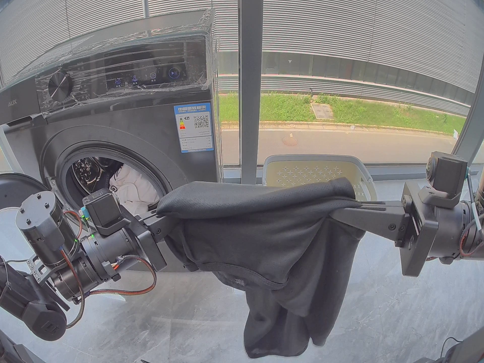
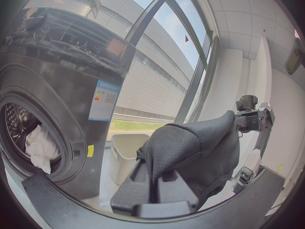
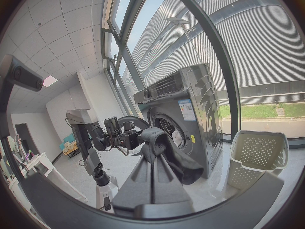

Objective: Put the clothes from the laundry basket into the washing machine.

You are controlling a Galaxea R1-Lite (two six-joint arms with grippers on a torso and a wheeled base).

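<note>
Head view: w/ left gripper & right gripper both pinched shut on the dark garment, slung btwn them in front of the laundry basket, I'd lead left-first into the washing machine, hem lifted clear.

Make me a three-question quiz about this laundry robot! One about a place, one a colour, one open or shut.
1. The laundry basket, compared with the washing machine, is: A) on top B) beside it, on the floor C) inside
2. What colour is the garment between the left gripper and the right gripper? A) red B) white C) dark grey
3. The machine's door is: A) open B) shut C) missing
Answers: 1 B, it stands at the machine's side; 2 C, the garment looks dark grey; 3 A, a white cloth shows inside the drum.
</note>
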